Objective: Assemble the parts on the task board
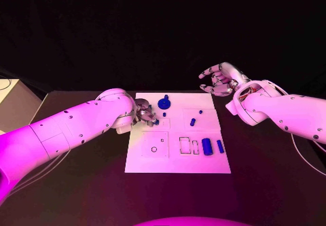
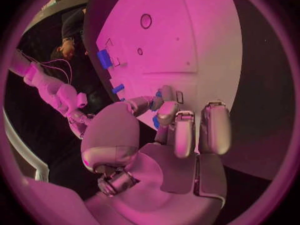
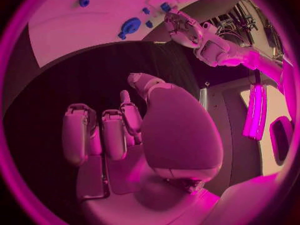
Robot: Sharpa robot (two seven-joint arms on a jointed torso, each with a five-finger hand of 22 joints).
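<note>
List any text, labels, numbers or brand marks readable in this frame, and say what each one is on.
None can be read. The task board carries only outlined shapes and a small ring mark, no letters or numbers. The blue parts, the left hand, the right hand and both arms bear no legible marking; dark dots on the arm shells are not text.

A black bench (image 1: pixel 272 179) carries everything. At its far left stands a pale box-like object (image 1: pixel 13 101), with a dark cable (image 1: pixel 5 84) lying on top of it.
</note>
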